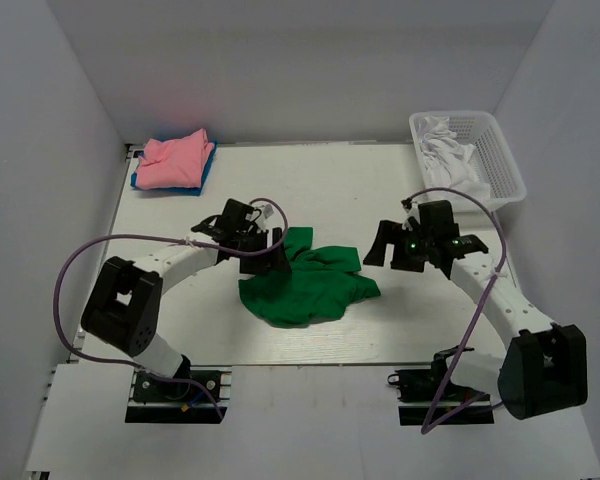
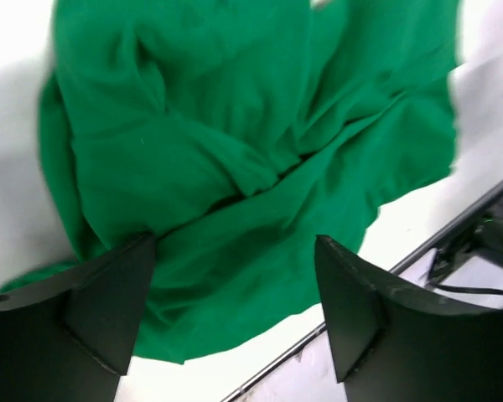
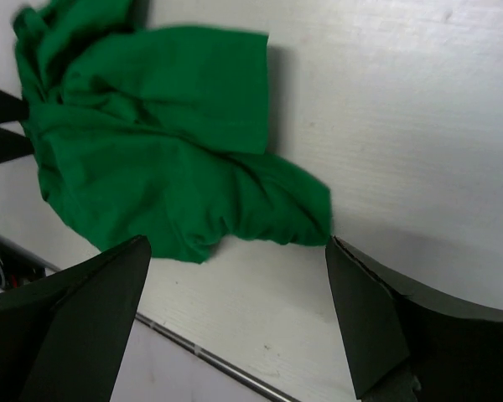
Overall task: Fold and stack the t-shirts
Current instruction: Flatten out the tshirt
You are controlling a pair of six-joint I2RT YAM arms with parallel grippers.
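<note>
So, quick status from my end: the green t-shirt (image 1: 305, 285) is lying in a crumpled heap on the surface (image 1: 320, 190), near the front edge and roughly between my two arms, not folded at all. My left claw (image 1: 265, 255) is right over its left side with the jaws spread wide and nothing pinched in them. In my left wrist view the two black fingers (image 2: 109, 293) sit on either side of a wrinkly patch of the shirt (image 2: 235, 151), and the cloth fills about half the picture. I can't tell if the tips are actually touching the fabric. My right claw (image 1: 395, 250) hangs just off the shirt's right edge, also wide open and holding nothing. From that wrist the shirt (image 3: 151, 151) lies ahead of and to the left of the fingers (image 3: 369, 318), with bare white surface between them. Over in the far left corner a pink t-shirt (image 1: 175, 160) sits folded on top of a blue one (image 1: 165, 187). In the far right corner there's a white mesh basket (image 1: 510, 165) with white cloth (image 1: 445, 150) bunched up inside.
</note>
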